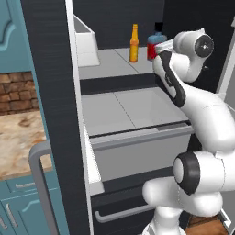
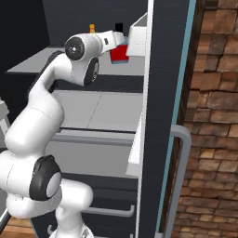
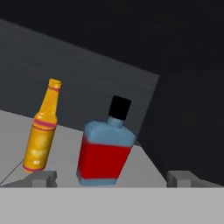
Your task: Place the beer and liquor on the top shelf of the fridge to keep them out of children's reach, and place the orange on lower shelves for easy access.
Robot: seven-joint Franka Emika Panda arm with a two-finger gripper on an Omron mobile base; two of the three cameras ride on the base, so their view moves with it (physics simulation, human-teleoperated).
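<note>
liquor (image 3: 105,151) beside beer (image 3: 42,133), gripper (image 3: 111,178) wide

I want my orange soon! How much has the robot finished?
Both bottles look done: the beer and the liquor stand on the top shelf of the fridge. The gripper is open, holding nothing, in front of the liquor. The orange is left; I can't see it.

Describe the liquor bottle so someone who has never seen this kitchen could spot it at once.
Look inside the open dark fridge, on its top shelf. Two bottles stand there side by side. The liquor bottle is the squat square one with a red body, light blue shoulders and a black cap, unlike the slim amber beer bottle beside it.
</note>
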